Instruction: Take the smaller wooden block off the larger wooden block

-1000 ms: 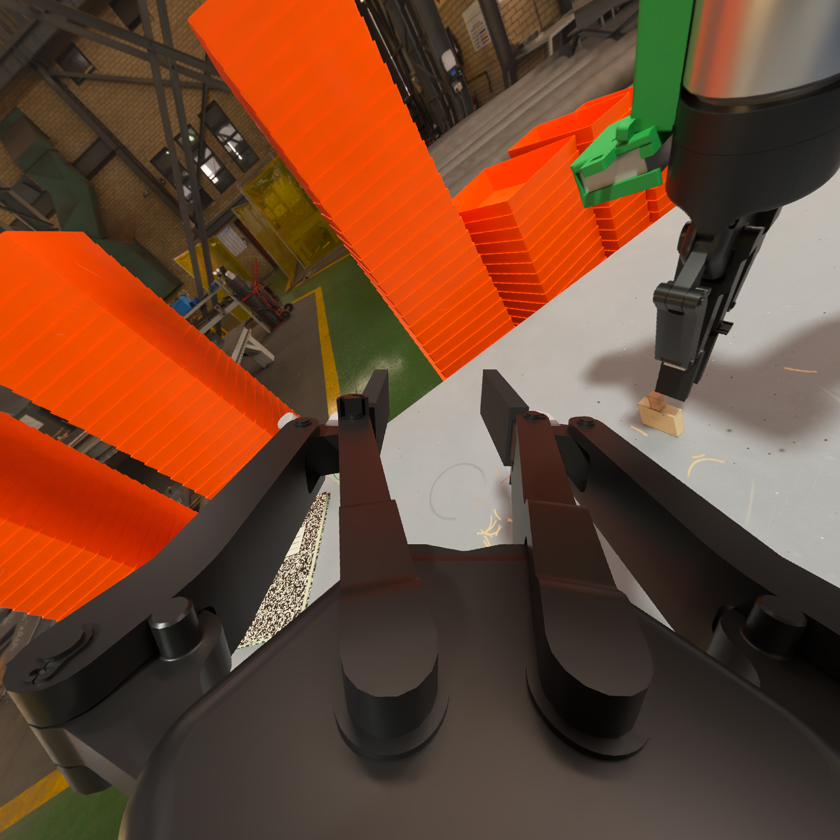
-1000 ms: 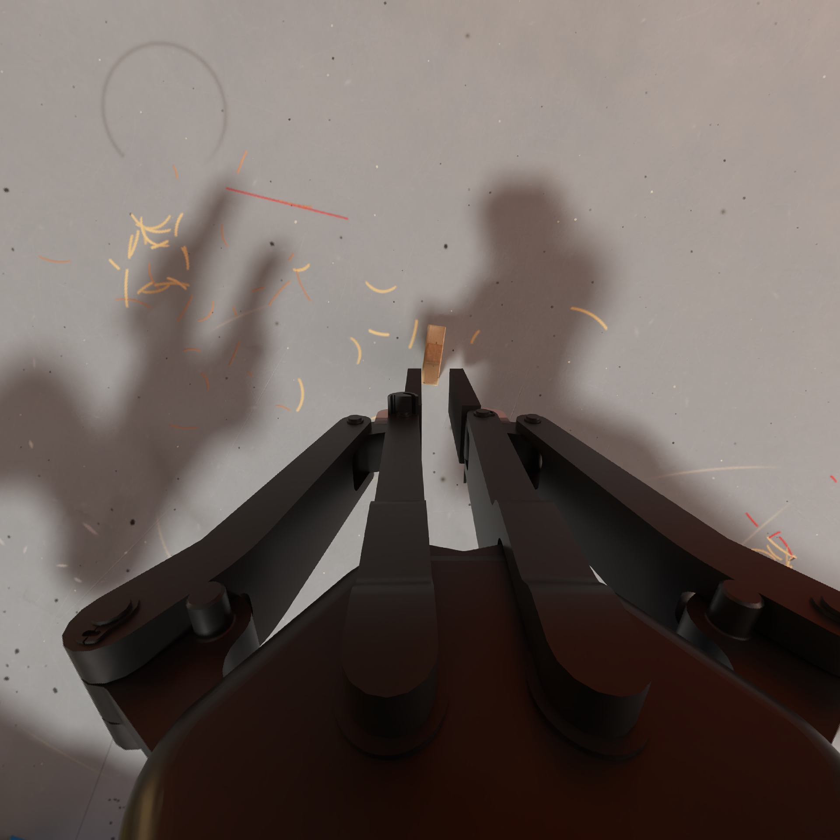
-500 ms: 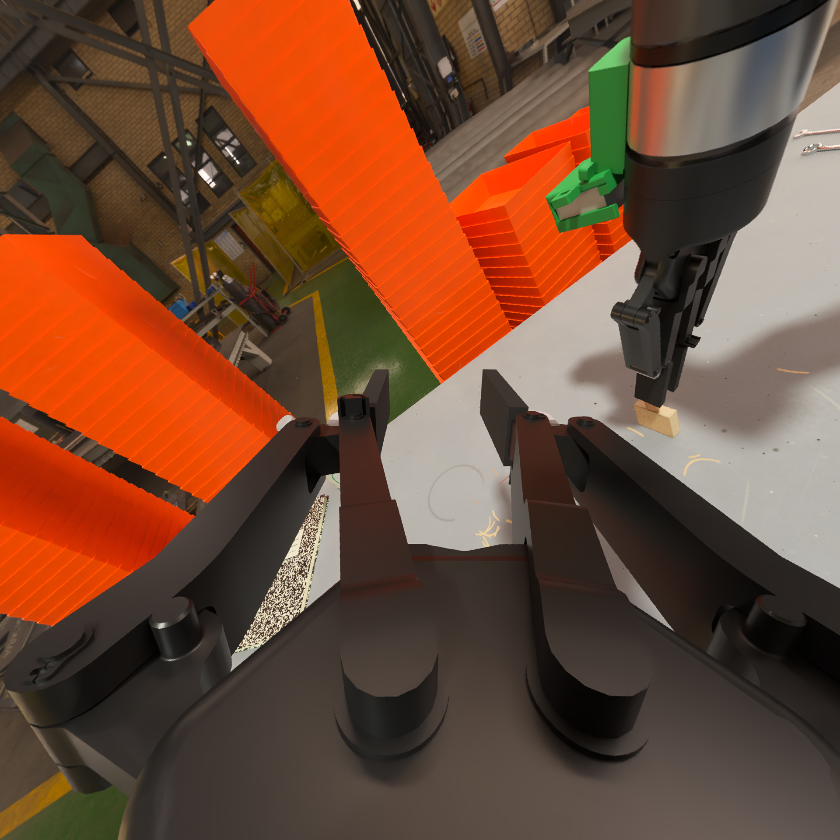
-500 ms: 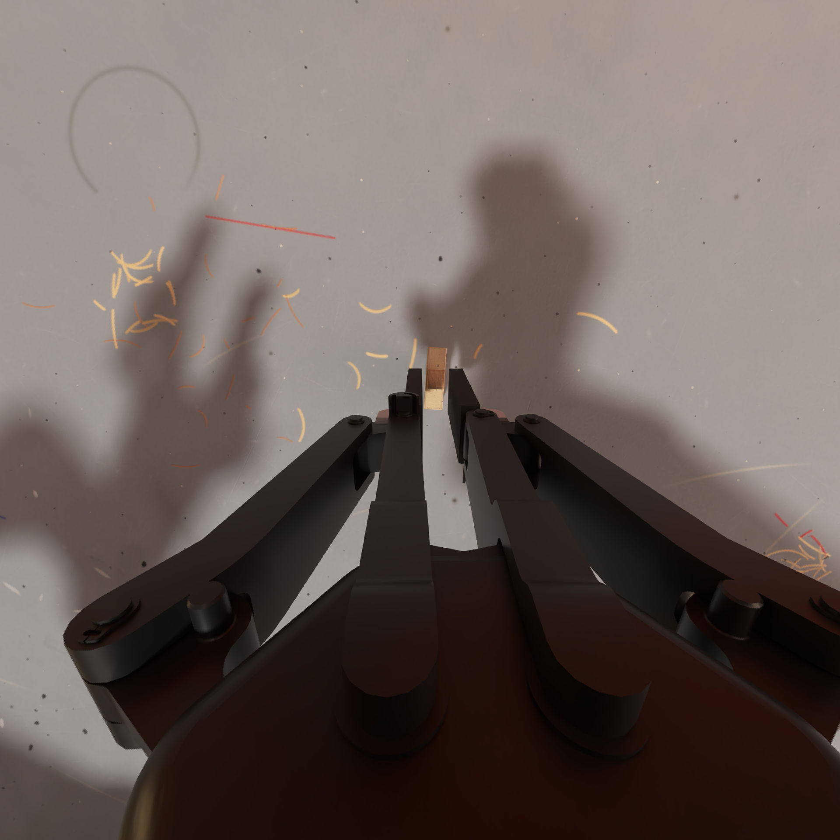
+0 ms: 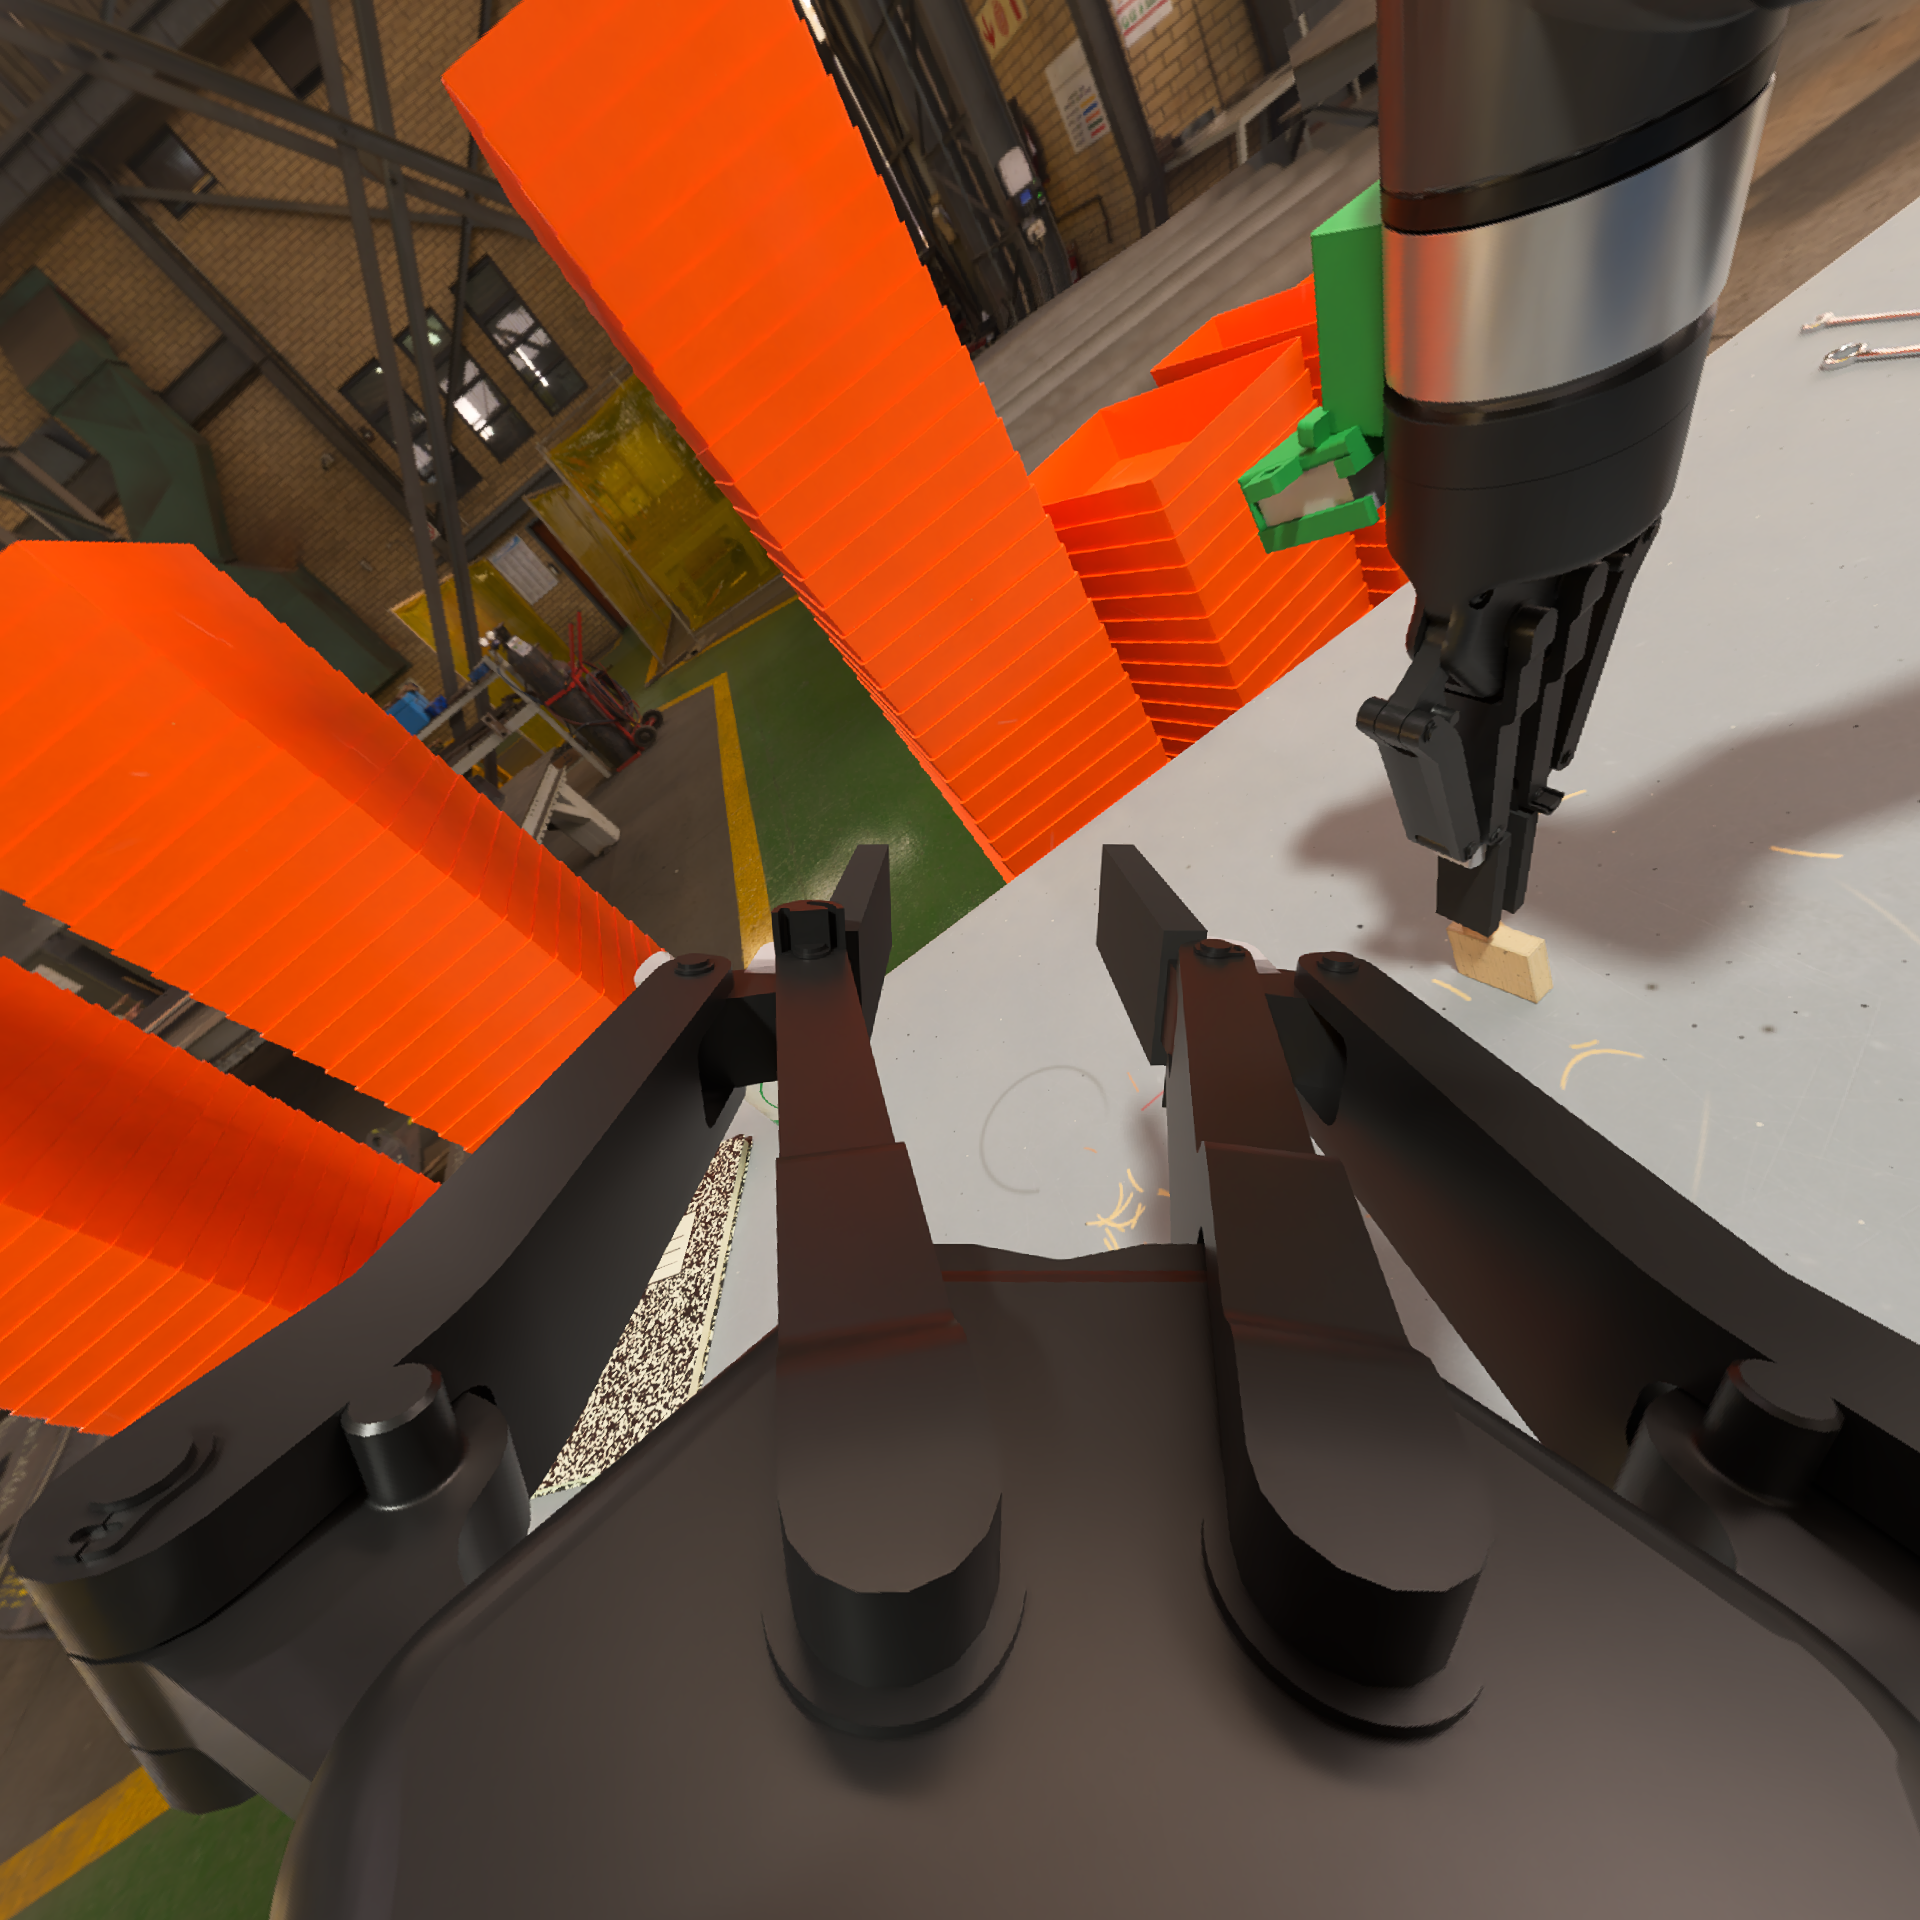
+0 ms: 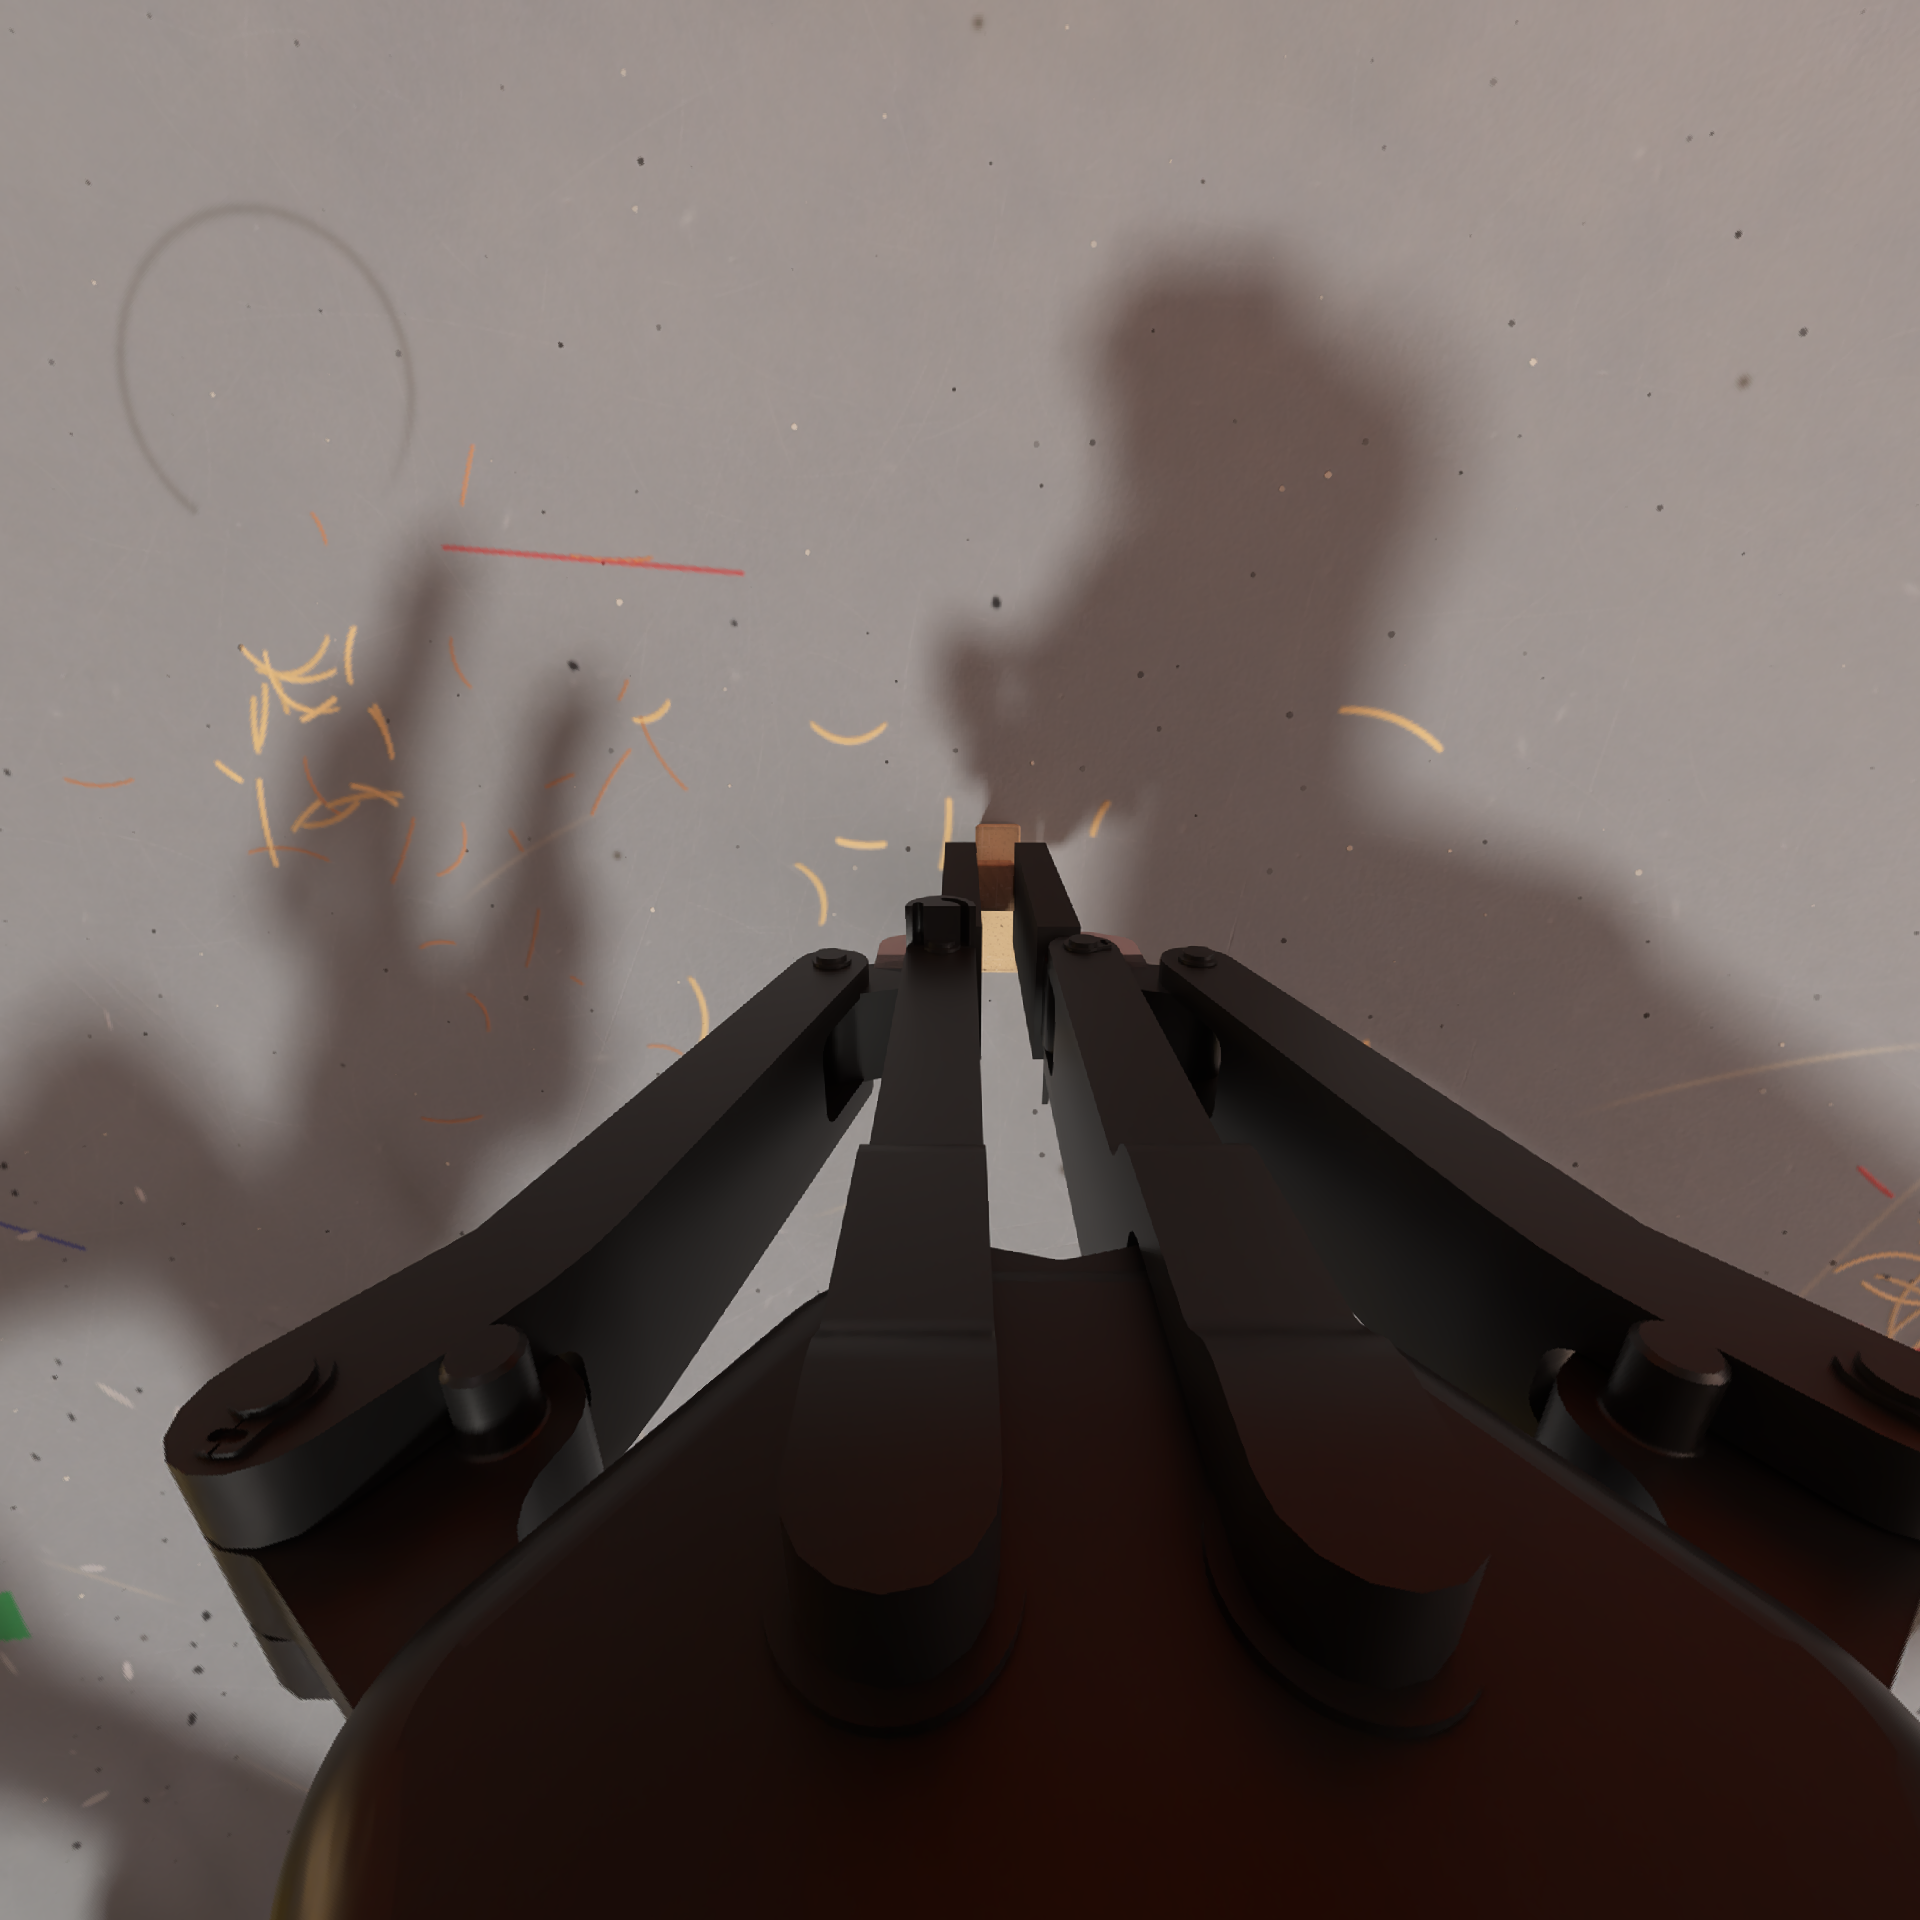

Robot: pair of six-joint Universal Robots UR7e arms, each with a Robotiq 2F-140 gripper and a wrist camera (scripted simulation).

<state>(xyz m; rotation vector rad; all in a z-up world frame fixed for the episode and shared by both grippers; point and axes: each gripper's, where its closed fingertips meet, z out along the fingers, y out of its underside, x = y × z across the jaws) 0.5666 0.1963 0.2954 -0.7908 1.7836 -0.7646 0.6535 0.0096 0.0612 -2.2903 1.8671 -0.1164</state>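
Note:
In the left wrist view the larger wooden block (image 5: 1507,961) lies on the grey table (image 5: 1714,1039) at the right. My right gripper (image 5: 1470,914) points straight down onto its top. The smaller wooden block is hidden there by the fingers. In the right wrist view my right gripper (image 6: 997,868) has its fingers (image 6: 1042,883) narrowed on both sides of the smaller wooden block (image 6: 997,847). The paler larger block (image 6: 997,940) shows beneath it. My left gripper (image 5: 995,883) is open and empty, above the table's edge and well left of the blocks.
Tall stacks of orange bins (image 5: 831,416) stand beyond the table's edge. A speckled notebook (image 5: 665,1320) lies near the left gripper. Wood shavings (image 6: 301,727) and a red line (image 6: 592,559) mark the table. Metal tools (image 5: 1865,343) lie at the far right.
My right gripper has come down over the blocks and its fingers have narrowed onto the smaller block. The left gripper has not moved.

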